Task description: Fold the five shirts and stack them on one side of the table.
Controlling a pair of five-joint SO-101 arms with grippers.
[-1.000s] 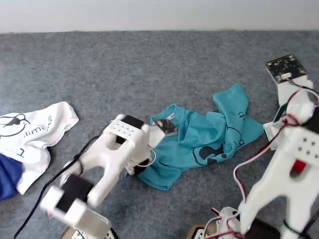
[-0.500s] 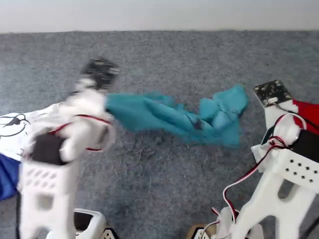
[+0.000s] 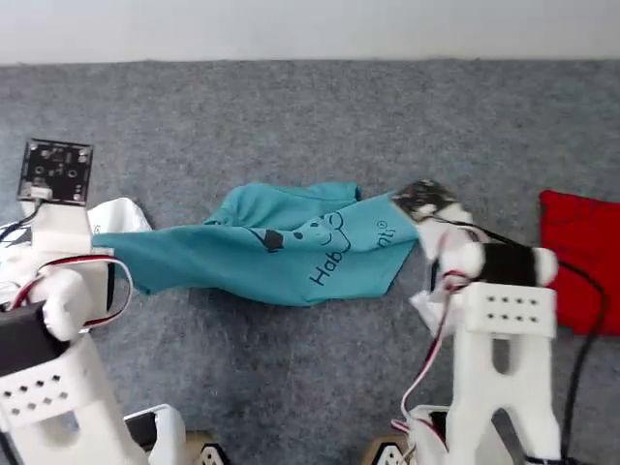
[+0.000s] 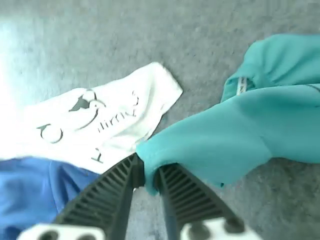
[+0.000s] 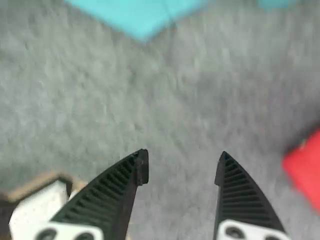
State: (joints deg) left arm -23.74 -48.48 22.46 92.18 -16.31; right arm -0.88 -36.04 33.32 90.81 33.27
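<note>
Left arm: the white left arm point(image 3: 58, 329) stands at the near left corner of the bench, its wrist over the left end of the teal shirt.
Left gripper: the left gripper point(image 4: 147, 175) is drawn narrow, with a fold of the teal shirt's edge pinched between its two dark ribbed jaws.
Right arm: the white right arm point(image 3: 496, 320) stands at the near right, its wrist just beside the right end of the teal shirt.
Right gripper: the right gripper point(image 5: 182, 170) is spread wide and holds nothing. It hangs over bare bench, with a corner of the teal shirt ahead of its tips.
Teal shirt: the teal shirt point(image 3: 281, 247) is drawn out long across the middle of the bench between the two arms, print facing up. Its left end narrows into the left gripper. That end clears the bench.
White shirt: the white shirt point(image 4: 95, 120) with a dark print lies crumpled at the left, its corner just beside the teal shirt's pinched end.
Blue shirt: the blue shirt point(image 4: 35, 190) touches the white shirt, which partly lies over it.
Red shirt: the red shirt point(image 3: 579, 257) lies at the right edge, apart from the teal shirt.
Bench: the bench point(image 3: 291, 116) is a grey, carpet-like surface.
Wall: a pale wall point(image 3: 291, 29) runs along the far edge.
</note>
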